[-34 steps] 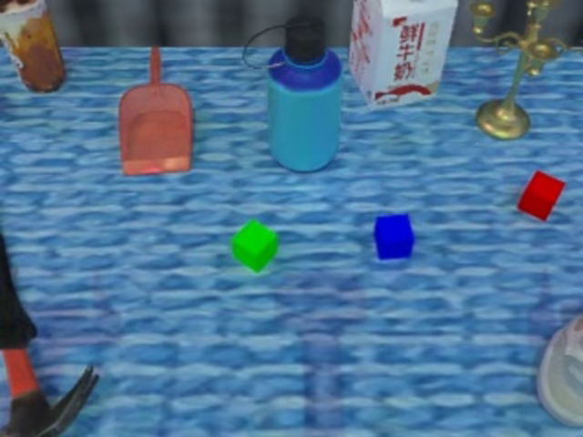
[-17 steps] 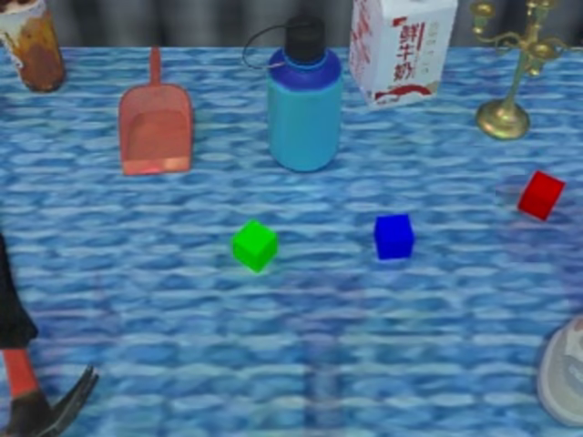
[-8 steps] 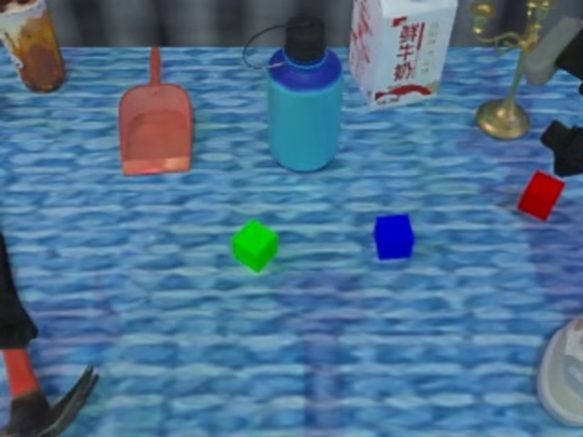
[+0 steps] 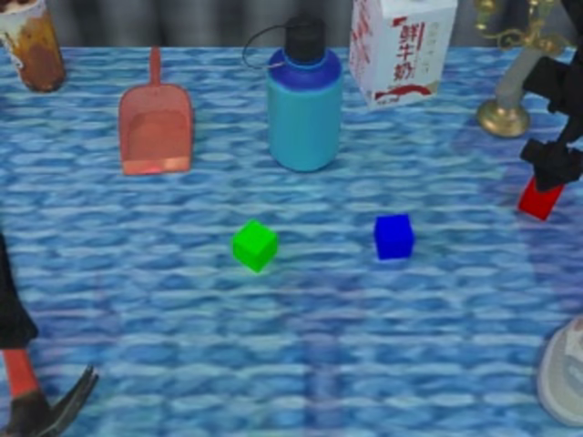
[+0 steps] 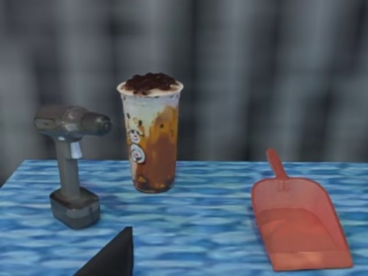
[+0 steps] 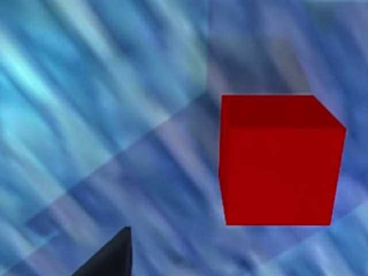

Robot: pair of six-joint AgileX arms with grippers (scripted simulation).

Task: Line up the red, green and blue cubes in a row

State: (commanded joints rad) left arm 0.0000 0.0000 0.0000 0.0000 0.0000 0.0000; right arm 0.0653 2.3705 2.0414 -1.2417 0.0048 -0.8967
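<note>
Red cube [image 4: 539, 200] sits at the table's right edge, well apart from the blue cube [image 4: 393, 237] and green cube [image 4: 254, 245] mid-table, and the right gripper [image 4: 552, 164] hangs right over it. That's the approach to the first pick, I'd judge; next comes a straight drop and a squeeze. Its fingers partly cover the cube, and I can't tell how far they're spread. Left gripper [image 4: 64, 401] is parked at the near-left corner.
</note>
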